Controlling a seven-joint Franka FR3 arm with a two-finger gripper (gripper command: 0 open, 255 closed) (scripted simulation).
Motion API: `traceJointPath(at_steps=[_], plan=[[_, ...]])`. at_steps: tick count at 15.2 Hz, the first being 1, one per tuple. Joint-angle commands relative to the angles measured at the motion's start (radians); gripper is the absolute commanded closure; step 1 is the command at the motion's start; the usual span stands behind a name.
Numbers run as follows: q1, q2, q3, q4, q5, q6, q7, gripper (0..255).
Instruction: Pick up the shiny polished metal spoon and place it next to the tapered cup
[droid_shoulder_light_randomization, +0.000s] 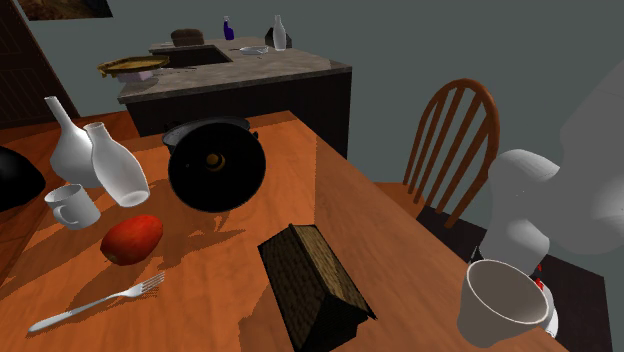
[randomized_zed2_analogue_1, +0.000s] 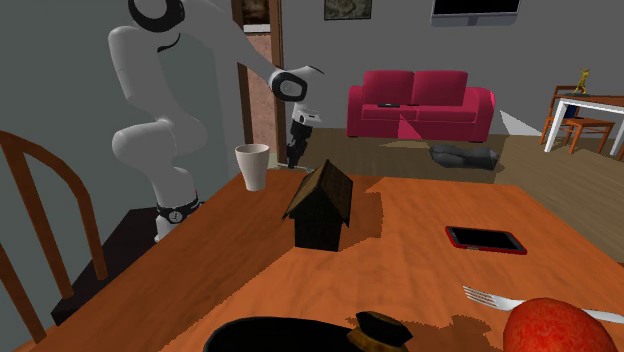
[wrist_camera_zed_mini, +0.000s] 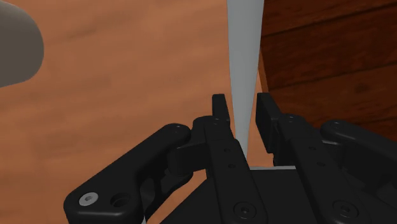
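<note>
Grey spoon (wrist_camera_zed_mini: 245, 51) clasped in end effector (wrist_camera_zed_mini: 243, 102), at table (wrist_camera_zed_mini: 127, 76) edge.

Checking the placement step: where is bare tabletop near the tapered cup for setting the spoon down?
Bare wood lies between the tapered cup and the dark house-shaped box, and between that box and the red phone. Crowded: the white vases, mug, red fruit and black pot cluster together. The gripper holds the spoon.
</note>
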Motion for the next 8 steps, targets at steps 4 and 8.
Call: traceJointPath(at_steps=[4, 8], plan=[[0.000, 0.000, 0.000, 0.000, 0.000, 0.001, 0.000, 0], [0.000, 0.000, 0.000, 0.000, 0.000, 0.001, 0.000, 0]])
